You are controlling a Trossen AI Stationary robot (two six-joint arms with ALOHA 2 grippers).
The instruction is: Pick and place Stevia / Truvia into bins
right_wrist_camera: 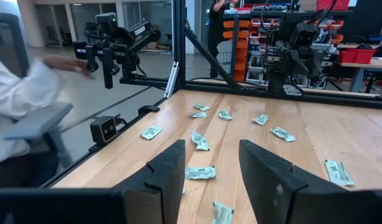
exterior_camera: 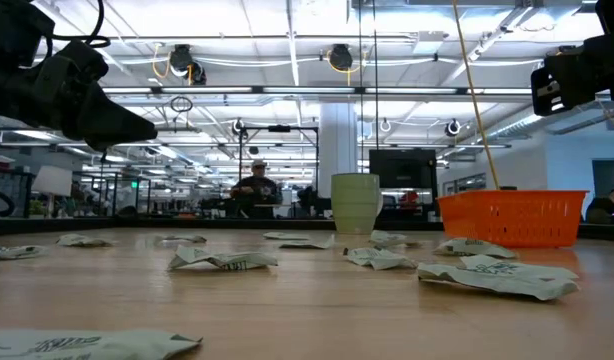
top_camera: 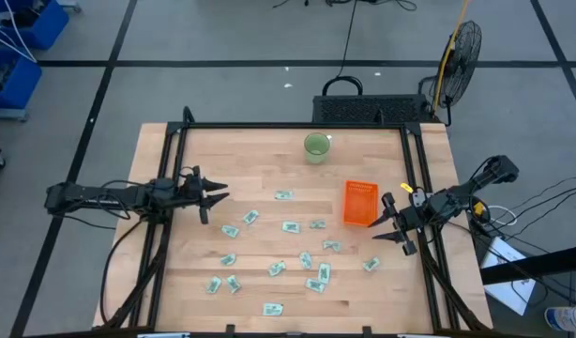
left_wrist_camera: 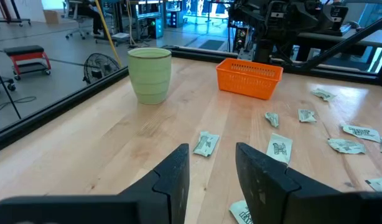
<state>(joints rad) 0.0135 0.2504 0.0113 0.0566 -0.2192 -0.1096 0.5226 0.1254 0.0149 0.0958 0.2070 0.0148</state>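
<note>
Stevia sachets (top_camera: 290,226) look light, thin, crumpled paper lying flat on the desk (top_camera: 260,160); pinch a raised edge. Left hand (top_camera: 210,196) and right hand (top_camera: 389,225) both hover part open, empty.

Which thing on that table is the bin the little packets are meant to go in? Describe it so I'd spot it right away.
Start at the wooden table and look toward the right gripper. Just beside it sits the orange bin, a small low-walled rectangular tray. It is the only orange thing there, unlike the round green cup and the pale sachets.
</note>
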